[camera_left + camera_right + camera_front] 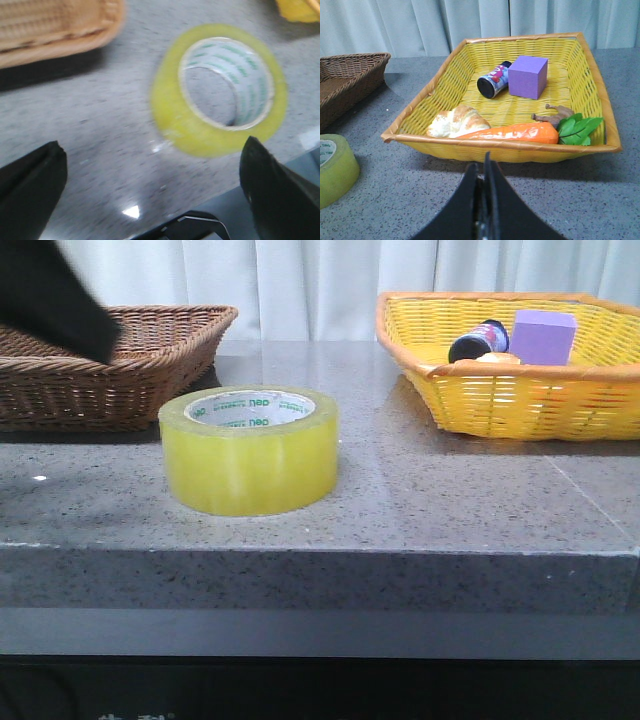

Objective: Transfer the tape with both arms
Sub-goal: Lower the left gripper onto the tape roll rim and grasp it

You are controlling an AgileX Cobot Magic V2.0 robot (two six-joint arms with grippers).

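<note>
Front view: the tape (pixel 249 450) is sitting untouched on the worktop (pixel 420 500). The left pincer (pixel 150 187) is gaping wide, tape at its one o'clock; the right pincer (pixel 483 172) is resting closed, empty. Everything remains.

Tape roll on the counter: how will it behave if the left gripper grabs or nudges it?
The tape lies flat on its side face, so a nudge should slide it, not roll it. Wide, thick roll: probably rigid and fairly heavy. Glossy outer wrap may slip between the left gripper, whose jaws stand open.
</note>
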